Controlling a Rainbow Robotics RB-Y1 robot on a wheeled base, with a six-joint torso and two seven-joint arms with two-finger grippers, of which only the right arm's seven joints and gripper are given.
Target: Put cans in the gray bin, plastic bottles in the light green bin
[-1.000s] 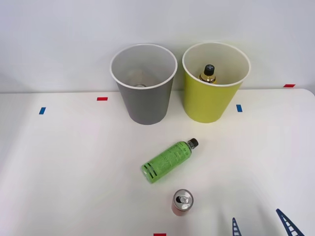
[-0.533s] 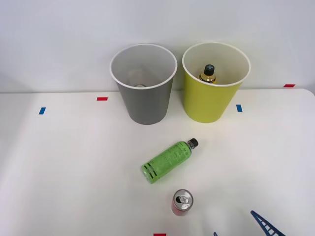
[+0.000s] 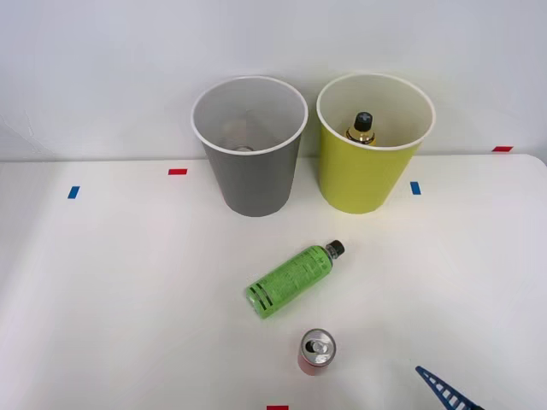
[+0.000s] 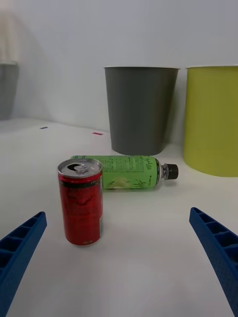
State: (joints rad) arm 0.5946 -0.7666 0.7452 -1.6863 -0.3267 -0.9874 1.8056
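On the white table (image 3: 102, 282), 5 blue and red tape marks (image 3: 178, 172).

No text can be read: the green bottle's (image 4: 124, 172) label print and the can's (image 4: 81, 200) markings are illegible.

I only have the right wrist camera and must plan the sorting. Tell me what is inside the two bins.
Observer: The yellow-green bin holds one upright bottle with a black cap and gold neck.
Operator: Now the gray one.
Observer: The gray bin has something small at its bottom, too faint to identify.
Operator: Place my gripper from above.
Observer: A finger of the open right gripper sits at the table's near edge, right of the can.
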